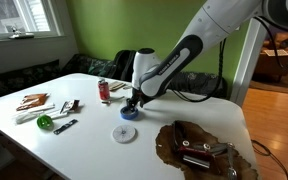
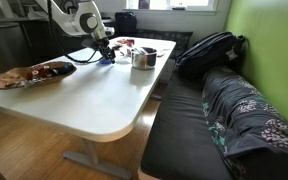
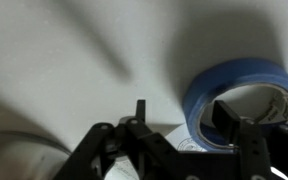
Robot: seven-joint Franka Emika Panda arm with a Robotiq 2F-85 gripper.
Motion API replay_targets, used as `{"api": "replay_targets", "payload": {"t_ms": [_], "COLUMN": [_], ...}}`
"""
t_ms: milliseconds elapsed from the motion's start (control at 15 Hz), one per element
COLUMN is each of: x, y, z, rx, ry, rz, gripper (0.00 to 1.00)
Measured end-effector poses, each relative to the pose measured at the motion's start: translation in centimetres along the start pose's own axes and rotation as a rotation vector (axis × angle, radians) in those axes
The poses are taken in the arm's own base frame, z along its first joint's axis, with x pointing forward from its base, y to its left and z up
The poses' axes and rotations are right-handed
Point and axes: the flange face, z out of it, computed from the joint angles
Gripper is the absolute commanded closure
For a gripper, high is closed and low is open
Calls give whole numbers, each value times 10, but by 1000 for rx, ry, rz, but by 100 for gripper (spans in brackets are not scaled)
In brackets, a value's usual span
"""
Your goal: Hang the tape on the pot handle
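The blue tape roll (image 3: pixel 246 84) lies flat on the white table (image 1: pixel 94 140). It shows in both exterior views (image 1: pixel 129 113) (image 2: pixel 106 59). My gripper (image 3: pixel 184 118) is open and low over it. One finger is inside the ring and the other is outside, so they straddle the roll's wall. The gripper also shows in both exterior views (image 1: pixel 132 102) (image 2: pixel 104 50). The small steel pot (image 2: pixel 143 58) stands further along the table, apart from the tape. Its handle is too small to make out.
A flat white disc (image 1: pixel 124 133) lies next to the tape. A red can (image 1: pixel 104 90) stands behind it. A brown tray with tools (image 1: pixel 199 150) sits near the table edge. Small tools and a green object (image 1: pixel 45 122) lie at the far end. A bench with a backpack (image 2: pixel 209 50) runs alongside.
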Motion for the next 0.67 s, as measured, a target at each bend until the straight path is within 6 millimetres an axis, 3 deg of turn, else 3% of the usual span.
{"api": "replay_targets", "payload": {"t_ms": [267, 333, 667], "x": [9, 12, 18], "y": [-5, -7, -31], "z": [1, -1, -14], "rx": [22, 26, 57], "ry": [18, 25, 48], "rz": [12, 11, -11], "gripper": [96, 99, 97]}}
